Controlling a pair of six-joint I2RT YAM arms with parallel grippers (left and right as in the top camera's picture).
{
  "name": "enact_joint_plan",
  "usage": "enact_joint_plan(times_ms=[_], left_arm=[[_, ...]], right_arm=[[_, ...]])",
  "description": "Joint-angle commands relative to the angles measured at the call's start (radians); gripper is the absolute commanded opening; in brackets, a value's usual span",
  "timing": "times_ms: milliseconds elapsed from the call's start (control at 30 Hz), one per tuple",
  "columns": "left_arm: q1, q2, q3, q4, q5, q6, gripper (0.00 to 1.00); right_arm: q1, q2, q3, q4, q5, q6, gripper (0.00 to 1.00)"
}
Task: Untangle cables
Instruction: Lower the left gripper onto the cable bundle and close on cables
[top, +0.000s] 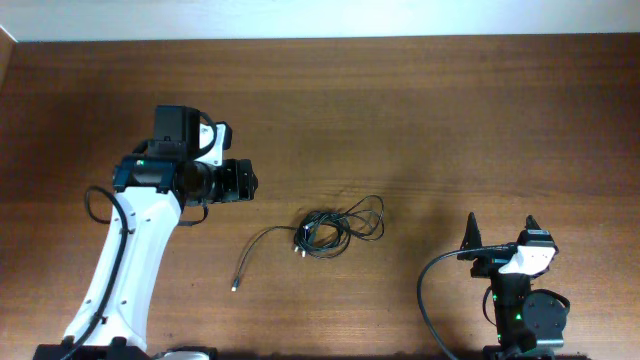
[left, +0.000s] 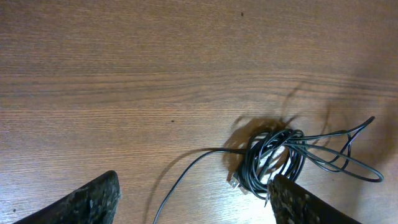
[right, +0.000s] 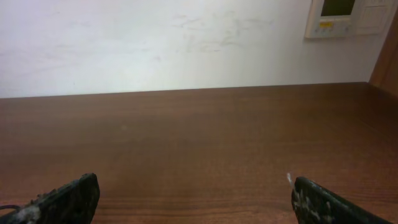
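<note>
The cables (top: 325, 230) lie in 1 knotted bundle on the table (top: 450, 100), untouched, while the left gripper (left: 194, 202) and right gripper (top: 500, 235) gape wide, holding nothing.

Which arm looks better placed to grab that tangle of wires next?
Probably left. The left gripper hangs open close to the cables, which show in its wrist view. The right gripper sits farther off, its camera facing the wall.
</note>
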Motion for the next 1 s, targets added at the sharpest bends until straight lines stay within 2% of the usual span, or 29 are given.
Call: enact_joint_plan(times_ms=[0, 33, 100, 167, 200, 233, 300, 533, 633, 767, 800, 833, 900, 967], left_arm=[[-0.001, 0.006, 0.014, 0.006, -0.001, 0.005, 0.77], [-0.001, 0.006, 0.014, 0.009, -0.003, 0.005, 0.76], [-0.001, 0.006, 0.014, 0.023, -0.004, 0.005, 0.62], [-0.001, 0.006, 0.014, 0.038, -0.004, 0.005, 0.47], [-0.001, 0.006, 0.014, 0.047, -0.004, 0.005, 0.31], [-0.001, 0.006, 0.014, 0.055, -0.003, 0.004, 0.22], [-0.001, 0.008, 0.014, 0.067, -0.004, 0.004, 0.10], [-0.010, 0.082, 0.014, 0.101, -0.003, -0.029, 0.10], [-0.061, 0.136, 0.014, 0.115, -0.003, -0.028, 0.00], [-0.165, 0.191, 0.014, 0.119, -0.004, -0.028, 0.00], [-0.202, 0.200, 0.014, 0.118, -0.004, -0.028, 0.03], [-0.225, 0.206, 0.014, 0.117, -0.004, -0.028, 0.15], [-0.284, 0.224, 0.014, 0.106, -0.010, -0.027, 0.27], [-0.336, 0.249, 0.014, 0.085, -0.011, -0.028, 0.33]], right_arm=[[0.006, -0.004, -0.005, -0.006, 0.005, 0.008, 0.99], [0.006, -0.004, -0.005, -0.006, 0.005, 0.008, 0.98], [0.006, -0.004, -0.005, -0.006, 0.005, 0.008, 0.98], [0.006, -0.004, -0.005, -0.006, 0.005, 0.008, 0.98], [0.006, -0.004, -0.005, -0.006, 0.005, 0.008, 0.98], [0.006, -0.004, -0.005, -0.006, 0.005, 0.008, 0.98], [0.006, -0.004, -0.005, -0.006, 0.005, 0.008, 0.98], [0.006, -0.004, -0.005, -0.006, 0.005, 0.008, 0.98], [0.006, -0.004, -0.005, -0.006, 0.005, 0.008, 0.98], [0.006, -0.004, -0.005, -0.006, 0.005, 0.008, 0.99], [0.006, -0.004, -0.005, -0.006, 0.005, 0.008, 0.98], [0.006, -0.004, -0.005, -0.006, 0.005, 0.008, 0.98], [0.006, -0.004, -0.005, -0.006, 0.005, 0.008, 0.98], [0.006, -0.004, -0.005, -0.006, 0.005, 0.008, 0.99]])
